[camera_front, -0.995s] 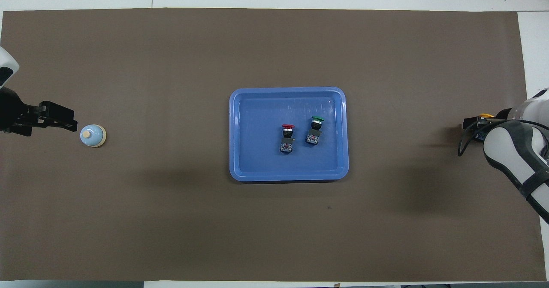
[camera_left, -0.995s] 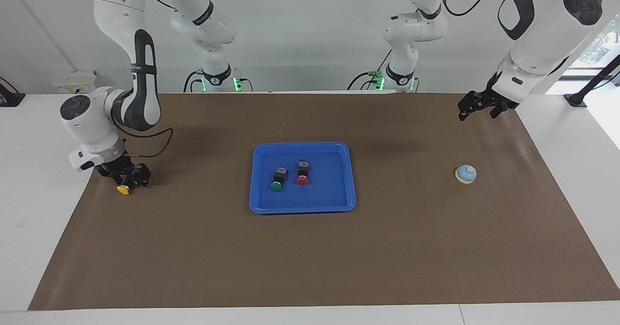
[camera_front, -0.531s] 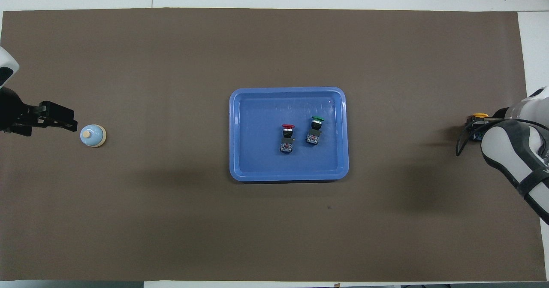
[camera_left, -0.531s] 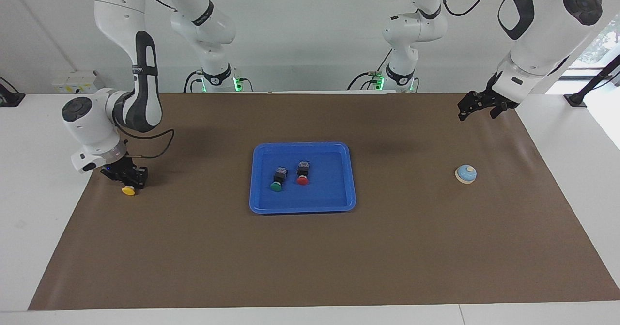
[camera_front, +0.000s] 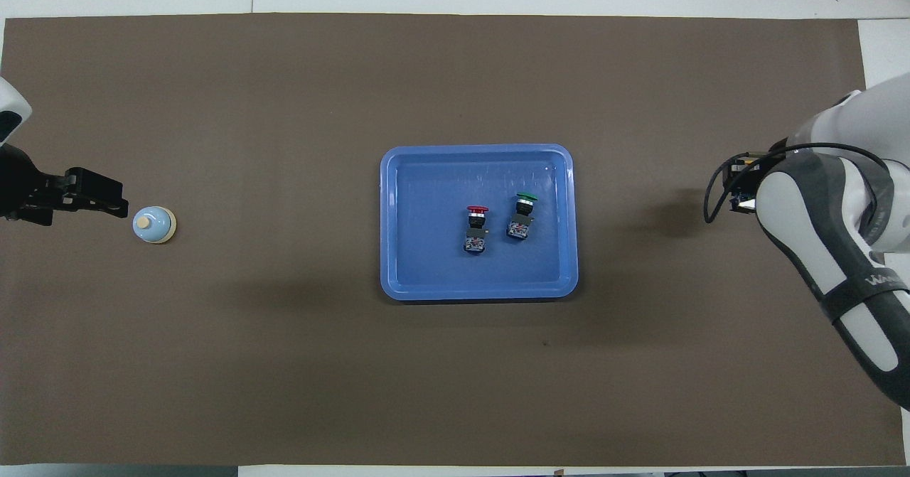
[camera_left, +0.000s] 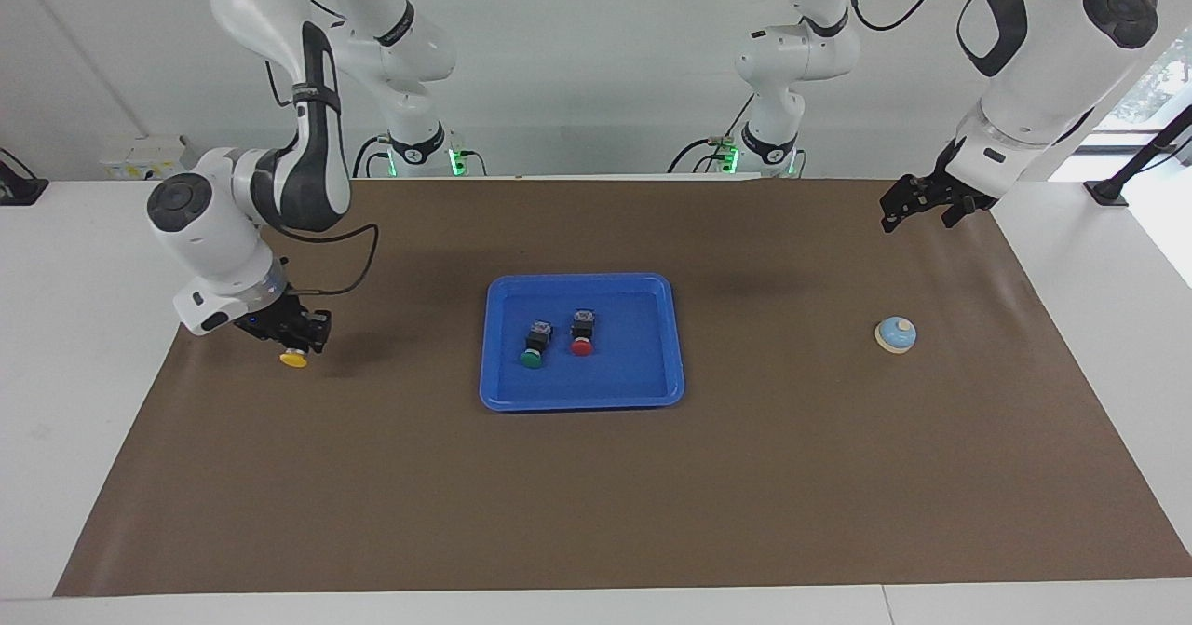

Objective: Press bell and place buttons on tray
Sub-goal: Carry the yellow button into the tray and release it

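Since a second ago the right hand (camera_left: 296,336) has closed on the yellow button (camera_left: 294,359), lifted it off the counter (camera_left: 596,513) and carried it some way toward the blue tray (camera_left: 582,401). It now hangs over the brown mat at the right arm's end of the counter, well apart from the tray, with the fingers pinching the black body and the yellow cap pointing down and outward.

The red button (camera_left: 581,334) and green button (camera_left: 534,344) lie side by side inside the tray, near its middle, caps pointing away from the robots. The bell (camera_left: 896,334) sits on the mat toward the left arm's end, well apart from the tray. The left hand (camera_left: 917,210) waits in the air with its fingers spread; from overhead it appears just beside the bell, but the facing view shows it raised and clear of it.

The yellow button looks small, rigid and light, so a modest pinch should hold it. Its smooth round mushroom cap would likely slip under two fingers, while the squarer black body gives flatter sides, which is where the hold sits now. Being top-heavy at the cap, it may roll or tip when released, so a low release over bare tray floor beside the other two seems sensible.
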Available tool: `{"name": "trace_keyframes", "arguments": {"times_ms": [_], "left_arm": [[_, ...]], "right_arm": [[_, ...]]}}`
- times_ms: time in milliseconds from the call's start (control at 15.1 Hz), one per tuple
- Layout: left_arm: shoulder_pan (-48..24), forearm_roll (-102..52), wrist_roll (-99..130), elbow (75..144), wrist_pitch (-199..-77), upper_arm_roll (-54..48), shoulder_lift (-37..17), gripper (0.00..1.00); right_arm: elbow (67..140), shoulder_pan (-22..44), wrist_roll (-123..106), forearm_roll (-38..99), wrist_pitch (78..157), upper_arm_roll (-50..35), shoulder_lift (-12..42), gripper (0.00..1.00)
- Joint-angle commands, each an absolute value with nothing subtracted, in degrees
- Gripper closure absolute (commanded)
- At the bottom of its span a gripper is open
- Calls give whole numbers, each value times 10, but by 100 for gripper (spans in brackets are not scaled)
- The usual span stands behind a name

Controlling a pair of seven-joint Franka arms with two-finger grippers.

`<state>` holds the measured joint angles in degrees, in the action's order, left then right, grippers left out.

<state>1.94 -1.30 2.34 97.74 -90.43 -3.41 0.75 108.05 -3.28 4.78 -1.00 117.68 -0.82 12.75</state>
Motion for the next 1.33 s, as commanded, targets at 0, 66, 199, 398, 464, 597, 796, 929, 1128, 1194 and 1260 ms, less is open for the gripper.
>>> {"name": "trace_keyframes", "arguments": {"times_ms": [0, 66, 199, 398, 464, 597, 796, 929, 1128, 1194, 1260], "left_arm": [[19, -15, 27, 983, -911, -33, 16, 0], [19, -15, 27, 983, -911, -33, 16, 0], [19, -15, 27, 983, -911, -33, 16, 0], [19, -15, 27, 983, -911, -33, 16, 0], [19, -15, 27, 983, -911, -33, 17, 0], [19, -15, 27, 983, -911, -33, 17, 0], [19, -15, 27, 983, -911, -33, 16, 0], [19, -15, 27, 983, -911, -33, 17, 0], [19, -15, 27, 983, -911, -33, 16, 0], [19, -15, 27, 983, -911, -33, 17, 0], [19, -15, 27, 983, -911, -33, 16, 0]], "right_arm": [[1033, 53, 170, -6, 1126, -7, 134, 100], [1020, 85, 216, -7, 1120, -6, 136, 100], [1008, 145, 298, -5, 1121, -7, 137, 100], [985, 230, 398, -4, 1127, -7, 151, 100], [963, 256, 429, -4, 1126, -7, 170, 100], [910, 300, 481, 7, 1122, -7, 214, 100], [884, 347, 518, 16, 1141, -7, 254, 100], [889, 365, 536, 16, 1172, -7, 271, 100], [913, 371, 532, 14, 1231, -7, 285, 100], [934, 370, 527, 12, 1254, -7, 284, 100], [953, 369, 520, 13, 1278, -7, 281, 100]]}}
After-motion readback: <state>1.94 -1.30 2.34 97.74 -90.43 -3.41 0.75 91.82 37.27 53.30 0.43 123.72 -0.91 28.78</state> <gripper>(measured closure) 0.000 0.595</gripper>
